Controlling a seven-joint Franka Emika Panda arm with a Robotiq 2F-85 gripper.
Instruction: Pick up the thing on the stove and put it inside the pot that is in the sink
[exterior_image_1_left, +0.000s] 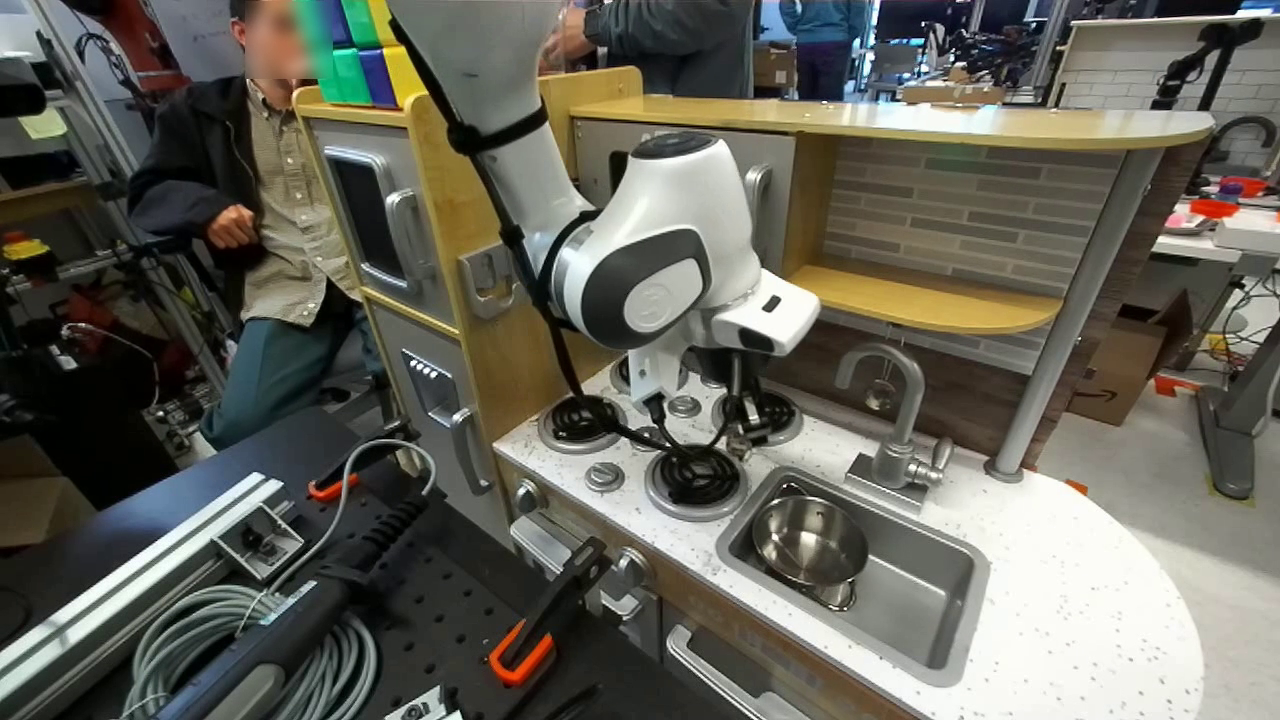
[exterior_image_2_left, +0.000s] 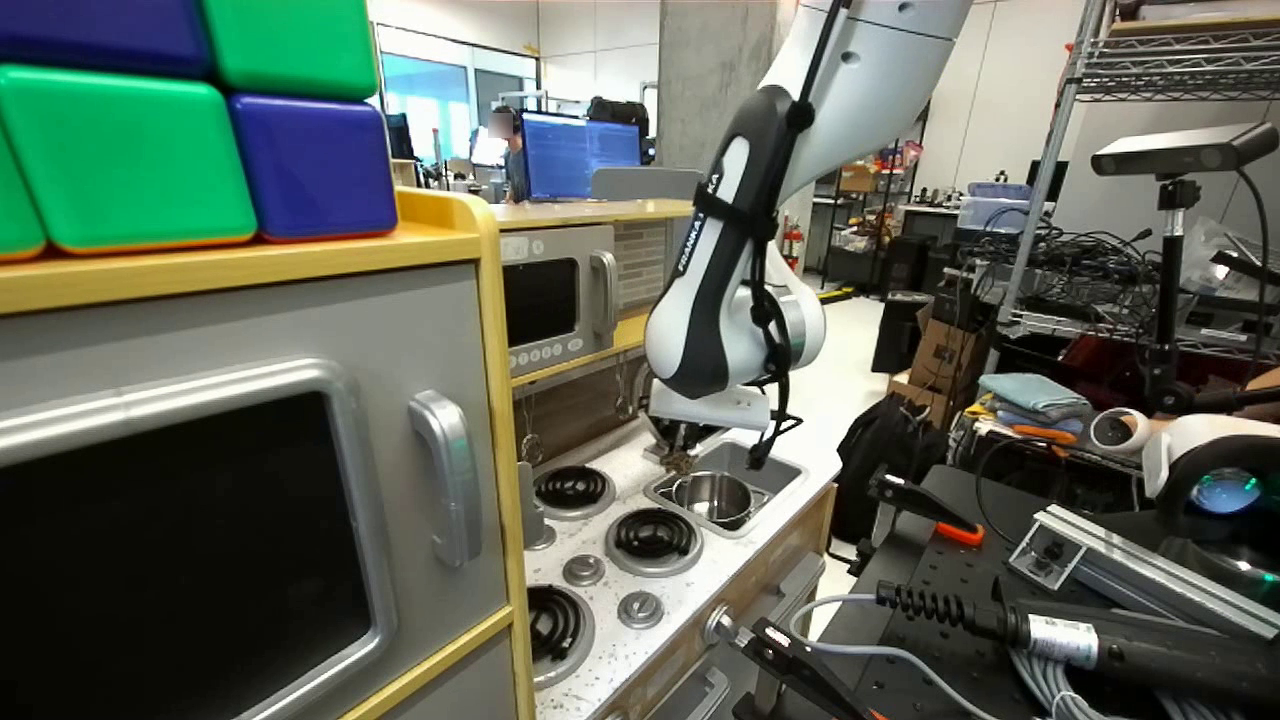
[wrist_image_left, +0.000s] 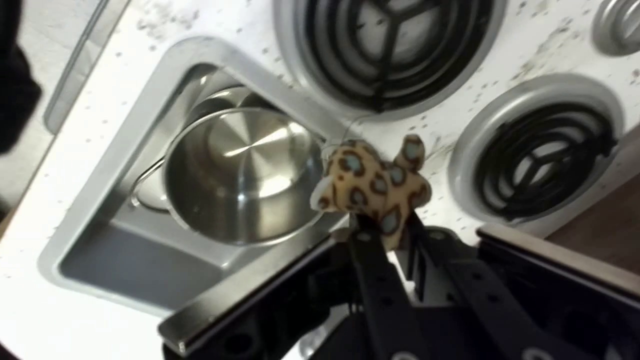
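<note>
Near the pot (wrist_image_left: 242, 175), the nearly closed gripper (wrist_image_left: 388, 229) pinches a toy (wrist_image_left: 372, 182), its spots clear only in the wrist view

One spotted toy (wrist_image_left: 376, 187) is in the gripper (wrist_image_left: 388, 229), between its two fingers (wrist_image_left: 376, 270) — near their tips, one pot (wrist_image_left: 240, 175) in one sink (wrist_image_left: 135, 267). In an exterior view, one stove (exterior_image_1_left: 565, 468) with four burners (exterior_image_1_left: 698, 484) lies below the gripper, and one faucet (exterior_image_1_left: 910, 400) stands apart from it.
</note>
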